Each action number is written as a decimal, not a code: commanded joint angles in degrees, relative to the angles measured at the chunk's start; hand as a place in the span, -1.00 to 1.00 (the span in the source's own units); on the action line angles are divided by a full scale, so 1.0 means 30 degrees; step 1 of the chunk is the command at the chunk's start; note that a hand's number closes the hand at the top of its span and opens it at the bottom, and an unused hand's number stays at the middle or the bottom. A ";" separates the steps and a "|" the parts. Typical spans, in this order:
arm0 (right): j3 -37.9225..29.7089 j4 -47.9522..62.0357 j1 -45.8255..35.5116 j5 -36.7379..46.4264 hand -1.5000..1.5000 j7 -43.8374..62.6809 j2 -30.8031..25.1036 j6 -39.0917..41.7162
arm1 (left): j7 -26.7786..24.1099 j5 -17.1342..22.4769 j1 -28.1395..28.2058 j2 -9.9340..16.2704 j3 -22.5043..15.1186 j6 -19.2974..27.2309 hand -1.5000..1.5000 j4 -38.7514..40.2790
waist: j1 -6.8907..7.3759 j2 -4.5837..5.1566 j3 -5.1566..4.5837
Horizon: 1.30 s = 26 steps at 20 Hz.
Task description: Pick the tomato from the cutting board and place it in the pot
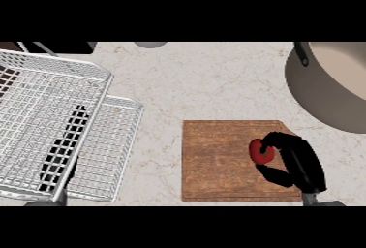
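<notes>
On cutting board (214, 162): right hand (300, 162) curled round tomato (259, 151), half hiding it; pot (325, 87) cut off.

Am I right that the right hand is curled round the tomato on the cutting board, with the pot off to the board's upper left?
Not quite. The head view shows the pot at the upper right of the cutting board, not the upper left. The right hand is indeed curled round the tomato on the board.

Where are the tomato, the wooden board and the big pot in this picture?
tomato (256, 150), head view, on its red side showing left of the curled fingers.
cutting board (214, 160), head view, on bare wood left of the tomato.
pot (322, 99), head view, on its grey outer wall.
</notes>
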 commanded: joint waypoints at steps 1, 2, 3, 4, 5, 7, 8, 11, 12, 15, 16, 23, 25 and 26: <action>-0.0004 0.1124 -0.0148 0.0384 1.00 -0.0995 0.0416 -0.1449 | 0.1161 0.0923 -0.0590 -0.3201 -0.0837 0.1533 0.00 -0.1384 | -0.0116 -0.0083 0.0376; 0.0291 0.0517 -0.0077 0.0863 1.00 -0.0262 0.0560 -0.1162 | 0.1633 0.0998 -0.0736 -0.2600 -0.0610 0.1181 0.00 -0.1584 | -0.0166 -0.0108 0.0363; 0.0225 0.0180 0.0546 0.0359 1.00 -0.1169 0.0347 -0.1412 | 0.1016 0.1056 -0.0612 -0.2562 -0.0278 0.1267 0.00 -0.1055 | -0.0246 -0.0108 0.0360; -0.0693 0.0650 -0.0546 -0.0260 1.00 -0.1244 -0.0122 -0.1017 | 0.1546 0.0980 -0.1170 -0.2804 -0.0371 0.1569 0.00 -0.1047 | -0.0216 -0.0082 0.0366; -0.0540 0.0511 0.0249 0.0455 1.00 -0.1443 -0.0041 -0.2135 | 0.1373 0.1064 0.0589 -0.2364 -0.0630 0.1081 0.00 -0.2725 | -0.0065 -0.0151 0.0374; -0.0160 -0.0918 0.0855 0.0690 1.00 -0.1063 0.0600 -0.2814 | 0.1280 0.1095 -0.0320 -0.2912 -0.0606 0.1255 0.00 -0.1393 | -0.0358 -0.0162 0.0357; -0.1709 0.2116 -0.1738 0.1118 1.00 0.1261 0.1099 -0.2509 | 0.0656 0.1358 0.0408 -0.2376 -0.0505 0.0567 0.00 -0.2012 | 0.0252 -0.0060 0.0368; -0.4241 0.4254 -0.5159 0.1728 1.00 0.6921 0.1099 -0.0474 | 0.0166 0.1205 -0.1058 -0.2081 -0.0619 0.0120 0.00 -0.0741 | 0.1264 0.0454 0.0254; -0.4498 0.4765 -0.5519 0.1959 1.00 0.8213 0.1320 -0.0195 | -0.0076 0.0983 -0.1123 -0.1784 -0.0748 -0.0049 0.00 -0.0506 | 0.1622 0.0662 0.0190; -0.5820 0.6124 -0.7855 0.2666 1.00 1.1156 0.0718 0.0332 | -0.0006 0.0907 -0.1797 -0.1699 -0.1259 -0.0323 0.00 -0.0210 | 0.2298 0.0902 0.0164; -0.6222 0.6456 -0.8908 0.3198 1.00 1.2290 0.0421 0.0269 | 0.0050 0.0852 -0.2127 -0.1910 -0.1343 -0.0073 0.00 -0.0108 | 0.2318 0.0812 0.0173; -0.6691 0.9899 -1.5486 0.7080 1.00 1.7403 -0.1087 -0.0062 | 0.0271 0.1029 -0.3050 -0.2416 -0.1921 0.0258 0.00 0.0857 | 0.3020 0.0755 0.0261; -0.6246 1.1041 -1.6693 0.8727 1.00 1.9238 -0.0934 -0.0262 | -0.0066 0.1209 -0.2833 -0.2190 -0.1999 -0.0063 0.00 0.0953 | 0.3179 0.0731 0.0246; -0.6607 1.1626 -1.7401 0.8881 1.00 1.9660 -0.1625 0.0261 | 0.0128 0.1334 -0.3139 -0.2407 -0.1879 0.0201 0.00 0.1019 | 0.3109 0.0773 0.0249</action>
